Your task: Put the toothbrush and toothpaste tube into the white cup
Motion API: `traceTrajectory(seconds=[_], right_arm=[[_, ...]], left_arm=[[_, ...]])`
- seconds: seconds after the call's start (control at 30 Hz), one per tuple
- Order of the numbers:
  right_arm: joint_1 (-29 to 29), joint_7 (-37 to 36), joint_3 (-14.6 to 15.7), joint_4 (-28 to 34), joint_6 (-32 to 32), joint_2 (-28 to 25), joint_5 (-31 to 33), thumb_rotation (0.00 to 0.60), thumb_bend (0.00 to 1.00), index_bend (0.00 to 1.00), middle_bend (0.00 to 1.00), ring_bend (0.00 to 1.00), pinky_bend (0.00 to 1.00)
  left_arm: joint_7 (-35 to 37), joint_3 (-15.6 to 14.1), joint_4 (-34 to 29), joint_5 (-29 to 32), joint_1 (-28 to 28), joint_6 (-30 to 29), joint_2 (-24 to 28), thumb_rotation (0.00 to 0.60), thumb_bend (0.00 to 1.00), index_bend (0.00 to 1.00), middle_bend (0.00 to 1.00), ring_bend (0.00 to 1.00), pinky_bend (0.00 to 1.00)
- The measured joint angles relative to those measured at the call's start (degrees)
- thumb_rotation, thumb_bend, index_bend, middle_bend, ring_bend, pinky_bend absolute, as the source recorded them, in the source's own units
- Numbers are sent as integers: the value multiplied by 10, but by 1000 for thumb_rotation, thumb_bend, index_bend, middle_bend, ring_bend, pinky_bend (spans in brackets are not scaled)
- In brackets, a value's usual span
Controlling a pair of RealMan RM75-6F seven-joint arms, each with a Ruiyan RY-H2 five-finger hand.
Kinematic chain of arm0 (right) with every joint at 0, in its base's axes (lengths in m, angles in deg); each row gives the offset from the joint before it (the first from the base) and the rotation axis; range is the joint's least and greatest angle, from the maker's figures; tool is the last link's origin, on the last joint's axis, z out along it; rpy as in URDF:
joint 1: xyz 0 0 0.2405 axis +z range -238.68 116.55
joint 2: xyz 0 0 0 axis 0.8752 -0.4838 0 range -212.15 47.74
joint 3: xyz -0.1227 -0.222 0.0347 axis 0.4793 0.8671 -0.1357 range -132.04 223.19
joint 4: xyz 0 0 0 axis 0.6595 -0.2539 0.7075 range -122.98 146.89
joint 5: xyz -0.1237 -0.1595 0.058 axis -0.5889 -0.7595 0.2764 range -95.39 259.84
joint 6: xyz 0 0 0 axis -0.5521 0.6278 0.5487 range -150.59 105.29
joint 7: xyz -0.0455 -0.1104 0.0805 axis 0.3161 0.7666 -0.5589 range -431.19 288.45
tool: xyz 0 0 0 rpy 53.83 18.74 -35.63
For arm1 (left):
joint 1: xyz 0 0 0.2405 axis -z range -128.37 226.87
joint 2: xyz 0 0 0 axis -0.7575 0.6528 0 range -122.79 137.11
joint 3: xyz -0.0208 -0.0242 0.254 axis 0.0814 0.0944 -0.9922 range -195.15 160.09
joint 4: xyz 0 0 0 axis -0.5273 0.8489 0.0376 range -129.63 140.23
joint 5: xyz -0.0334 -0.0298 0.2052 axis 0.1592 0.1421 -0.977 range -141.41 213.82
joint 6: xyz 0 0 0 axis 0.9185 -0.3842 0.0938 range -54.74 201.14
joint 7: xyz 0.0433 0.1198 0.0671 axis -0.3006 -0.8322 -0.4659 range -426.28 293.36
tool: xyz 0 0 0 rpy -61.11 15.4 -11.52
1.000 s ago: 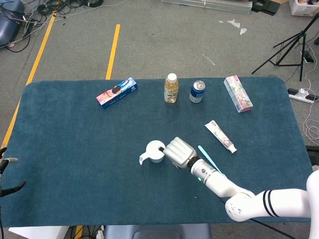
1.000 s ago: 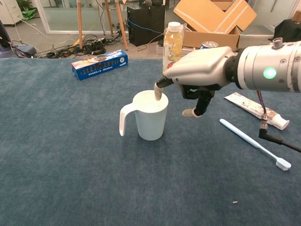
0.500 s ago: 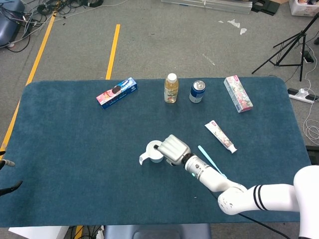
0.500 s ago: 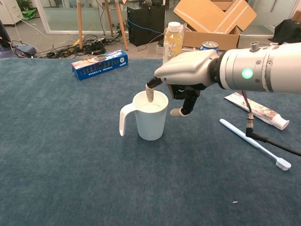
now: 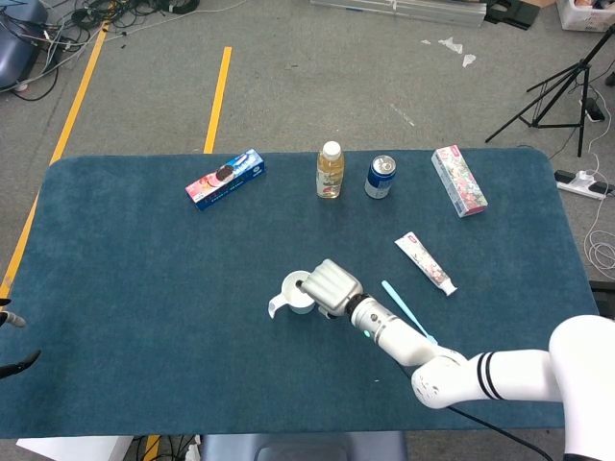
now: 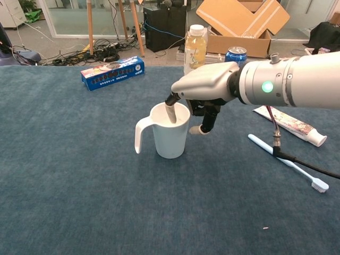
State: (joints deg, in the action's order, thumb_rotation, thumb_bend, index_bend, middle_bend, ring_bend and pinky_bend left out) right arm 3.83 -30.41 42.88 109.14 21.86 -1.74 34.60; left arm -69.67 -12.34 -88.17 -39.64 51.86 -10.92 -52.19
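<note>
Inspector: Where are the task items lying?

Assessor: The pale blue plastic toothbrush [image 6: 286, 161] and the white printed toothpaste tube [image 6: 289, 125] are both lying flat on the blue cloth table [image 6: 74, 175], to the right of the white handled cup [image 6: 168, 130], which is standing upright.

Inspector: And the hands?

Assessor: The right hand [image 6: 204, 90] is hooking one finger inside the cup rim, others curling outside the wall. The left hand [image 5: 12, 338] is barely showing; it is open and empty.

Inspector: Handling?

Assessor: The toothbrush is looking light, stiff and thin, best pinched mid-handle. The tube is looking soft; gripping across its body seems safest.
</note>
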Motion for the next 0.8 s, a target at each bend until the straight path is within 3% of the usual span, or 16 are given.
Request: traceTrajectory(seconds=[0.8], right_arm=[[28,-10,17,-42,-11,25,31,600,319,518,994,1000,1000]], left_arm=[[9,1,-1,3,-6,-3,5,600,0,469,246,245,306]])
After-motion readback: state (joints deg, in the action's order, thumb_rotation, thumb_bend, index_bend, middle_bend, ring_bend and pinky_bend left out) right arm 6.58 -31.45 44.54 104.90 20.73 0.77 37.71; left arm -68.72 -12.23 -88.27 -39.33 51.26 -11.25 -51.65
